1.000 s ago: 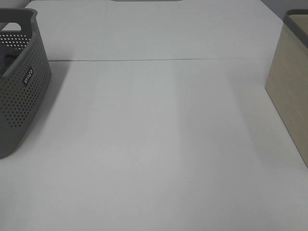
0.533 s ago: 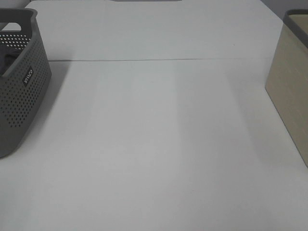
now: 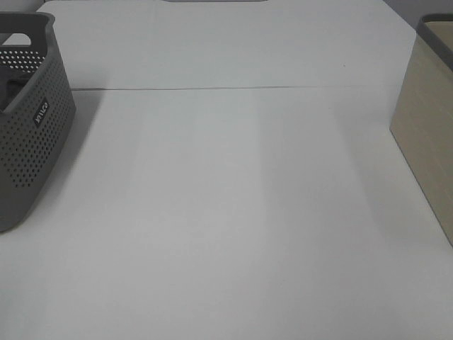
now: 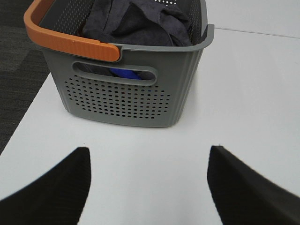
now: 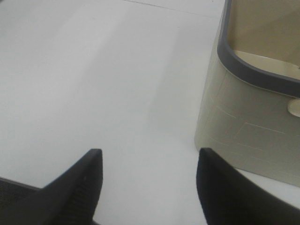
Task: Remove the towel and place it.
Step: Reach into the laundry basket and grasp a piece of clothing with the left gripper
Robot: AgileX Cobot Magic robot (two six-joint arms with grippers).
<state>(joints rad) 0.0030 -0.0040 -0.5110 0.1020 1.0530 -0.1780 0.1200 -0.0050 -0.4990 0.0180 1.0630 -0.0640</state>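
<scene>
The dark charcoal towel [image 4: 136, 21] lies bunched inside the grey perforated basket [image 4: 122, 98], which has an orange handle [image 4: 70, 43] along its rim. My left gripper [image 4: 148, 151] hovers over the white table a short way in front of the basket, open, with nothing between its fingers. My right gripper [image 5: 150, 152] is open too, above bare table beside the beige bin [image 5: 243, 108]. In the exterior high view the basket [image 3: 35, 142] stands at the far left; neither gripper shows there.
A blue cloth [image 4: 123, 73] shows through the basket's handle slot, under the towel. The beige bin [image 3: 425, 127] with a grey rim stands at the right edge. A seam [image 3: 233, 88] crosses the white table [image 3: 226, 212]. Dark floor lies past the table's edge near the basket.
</scene>
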